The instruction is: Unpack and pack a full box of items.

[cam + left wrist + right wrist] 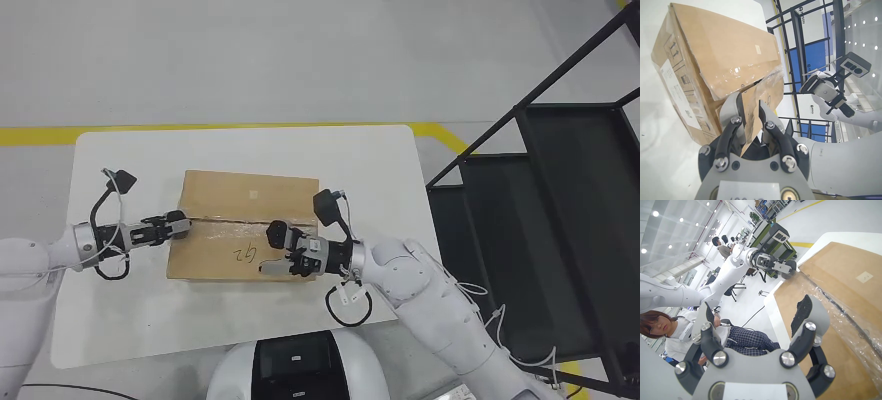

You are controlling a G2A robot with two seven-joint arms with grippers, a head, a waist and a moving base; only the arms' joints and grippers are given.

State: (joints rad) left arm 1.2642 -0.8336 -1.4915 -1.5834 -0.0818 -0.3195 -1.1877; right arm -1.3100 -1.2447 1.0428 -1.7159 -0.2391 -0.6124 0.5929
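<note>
Taking hold of the taped flap [752,121] of the box [715,49], left gripper [750,106] closing around it, right gripper [755,303] hung just over the box top, fingers spread wide.

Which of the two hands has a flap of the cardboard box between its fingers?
The left hand: the box flap sits between its fingers. The right hand is wide open, holding nothing.

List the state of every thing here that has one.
box: upright, top flaps down
tape: torn, crinkled along the seam
flap: one end between left fingers
left gripper: closing on flap
right gripper: open, empty, above box
</note>
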